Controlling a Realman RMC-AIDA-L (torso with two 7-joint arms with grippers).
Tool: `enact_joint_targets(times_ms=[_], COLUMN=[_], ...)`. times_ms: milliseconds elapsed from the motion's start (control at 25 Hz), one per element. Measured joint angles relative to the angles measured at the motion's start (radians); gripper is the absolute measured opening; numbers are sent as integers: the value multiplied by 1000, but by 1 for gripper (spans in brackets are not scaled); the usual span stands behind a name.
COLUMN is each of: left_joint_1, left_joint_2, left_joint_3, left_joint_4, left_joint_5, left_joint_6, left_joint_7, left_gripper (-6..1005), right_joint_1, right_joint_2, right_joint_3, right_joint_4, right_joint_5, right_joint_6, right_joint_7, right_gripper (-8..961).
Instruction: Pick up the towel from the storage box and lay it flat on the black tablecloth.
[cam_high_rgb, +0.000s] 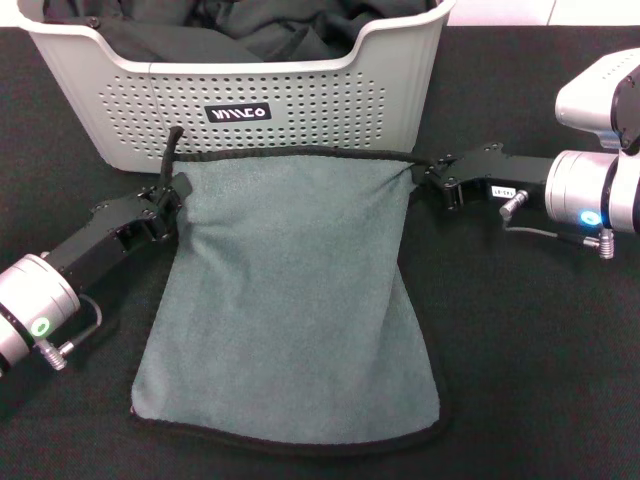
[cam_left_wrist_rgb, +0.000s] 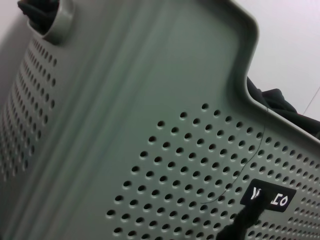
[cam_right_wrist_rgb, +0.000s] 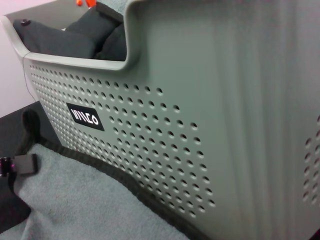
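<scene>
The towel (cam_high_rgb: 285, 300) lies grey-teal side up on the black tablecloth (cam_high_rgb: 520, 340), in front of the storage box (cam_high_rgb: 300, 110). Its far edge is stretched between my two grippers. My left gripper (cam_high_rgb: 165, 205) is shut on the towel's far left corner, by the black loop. My right gripper (cam_high_rgb: 428, 180) is shut on the far right corner. The right wrist view shows the towel (cam_right_wrist_rgb: 90, 210) with its black edging along the box wall (cam_right_wrist_rgb: 200, 125). The left wrist view shows the box wall (cam_left_wrist_rgb: 150, 125) close up.
Plain black cloths (cam_high_rgb: 270, 30) fill the storage box, also seen in the right wrist view (cam_right_wrist_rgb: 75, 37). The box stands at the back of the table, just behind the towel's far edge. The tablecloth extends on both sides and toward the front.
</scene>
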Motion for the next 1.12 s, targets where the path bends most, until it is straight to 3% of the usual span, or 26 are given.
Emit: enact_joint_targets(times_ms=[560,720,880,1120], left_joint_1=[-13,-16,-18,-16], left_joint_2=[3,19,33,36], left_joint_3=[0,-1,-1,0], left_joint_4=[1,1,4,10], left_joint_5=[25,46,49,53], left_joint_6=[-14,-19,-15,-12], left_joint_7=[-1,-27,-49,-46], left_gripper=[90,93,185,361], right_joint_1=[16,19,20,-6], right_joint_2=[0,0,0,0], right_joint_3=[0,0,0,3], right_joint_4=[5,7,5,-5], right_joint_5=[0,1,8,26], right_joint_6=[-12,-24,-25,-6], right_joint_7=[45,63,63,64], right_gripper=[22,128,234,499])
